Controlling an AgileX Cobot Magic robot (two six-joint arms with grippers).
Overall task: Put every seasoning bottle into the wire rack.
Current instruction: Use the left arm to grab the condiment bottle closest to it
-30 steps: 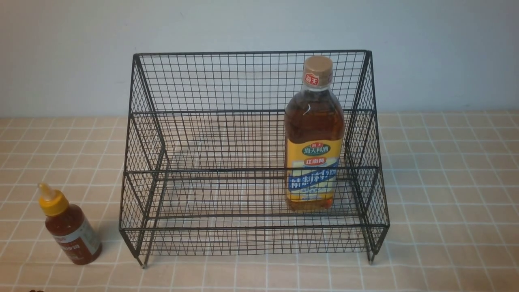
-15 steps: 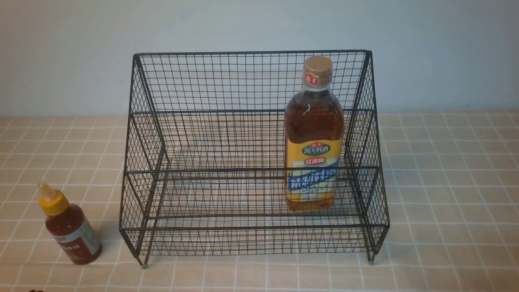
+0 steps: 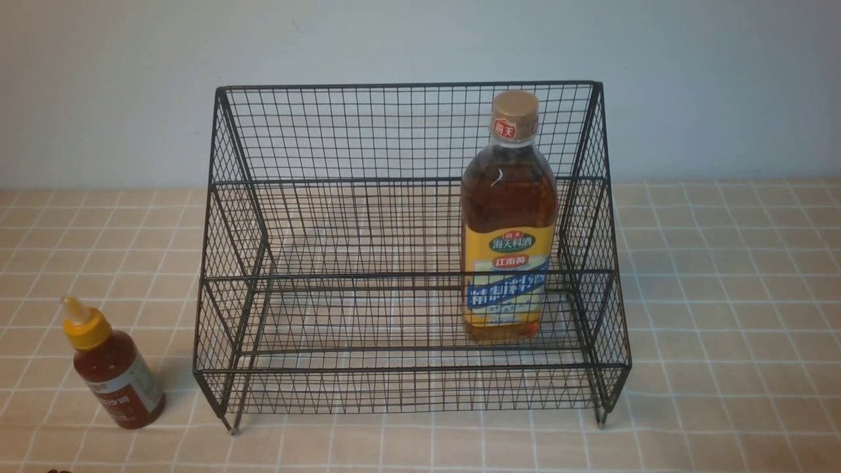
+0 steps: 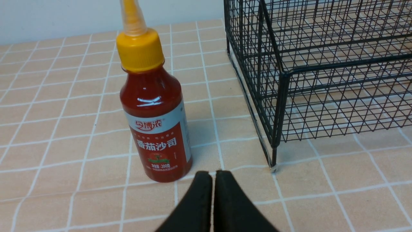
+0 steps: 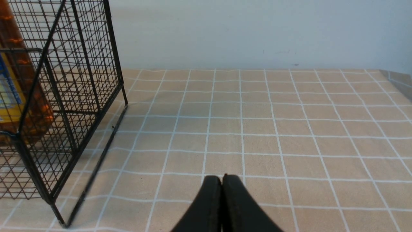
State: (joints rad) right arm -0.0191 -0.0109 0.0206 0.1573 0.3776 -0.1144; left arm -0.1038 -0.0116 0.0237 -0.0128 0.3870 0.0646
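The black wire rack (image 3: pixel 407 276) stands in the middle of the table. The tall amber bottle (image 3: pixel 509 223) with tan cap and yellow-blue label stands upright inside the rack's middle tier at its right end; it also shows in the right wrist view (image 5: pixel 16 87). The small red-sauce bottle (image 3: pixel 112 368) with yellow nozzle cap stands upright on the table, left of the rack. In the left wrist view the red-sauce bottle (image 4: pixel 154 109) is just ahead of my left gripper (image 4: pixel 213 175), which is shut and empty. My right gripper (image 5: pixel 222 178) is shut and empty, right of the rack (image 5: pixel 64 96).
The table is covered by a beige cloth (image 3: pixel 723 315) with a white grid. A pale wall (image 3: pixel 105 85) rises behind the rack. Neither arm shows in the front view.
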